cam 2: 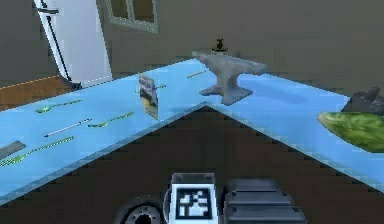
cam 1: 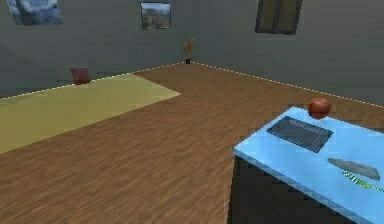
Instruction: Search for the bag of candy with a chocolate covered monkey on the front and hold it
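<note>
Left of the grey anvil-shaped statue, thin green-handled utensils lie along the blue counter. Between them and the anvil stands what I judge to be the bag of candy, small and upright. My gripper sits low, well short of the anvil; I cannot tell its state, nor whether it holds anything. I should square up to the bag, lift above the counter, then reach gently so it doesn't topple. A green lump lies right of the anvil.
</note>
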Motion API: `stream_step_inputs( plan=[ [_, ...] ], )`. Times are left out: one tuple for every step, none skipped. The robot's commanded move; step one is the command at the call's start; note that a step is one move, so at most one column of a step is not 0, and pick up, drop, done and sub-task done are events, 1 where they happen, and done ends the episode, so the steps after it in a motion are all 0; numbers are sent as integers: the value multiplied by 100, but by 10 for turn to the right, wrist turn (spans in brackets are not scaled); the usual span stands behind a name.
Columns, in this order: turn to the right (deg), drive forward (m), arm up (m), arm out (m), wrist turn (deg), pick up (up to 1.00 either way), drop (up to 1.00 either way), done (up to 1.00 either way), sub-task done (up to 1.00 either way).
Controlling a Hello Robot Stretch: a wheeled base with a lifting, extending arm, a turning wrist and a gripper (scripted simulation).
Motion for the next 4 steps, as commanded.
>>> stream_step_inputs(
  plan=[
    [0, 0, 0, 50, 0, 0, 0, 0, 0],
    [0, 0, 0, 0, 450, 0, 0, 0, 0],
    [0, 0, 0, 0, 450, 0, 0, 0, 0],
    [0, 0, 0, 0, 450, 0, 0, 0, 0]
  ],
)
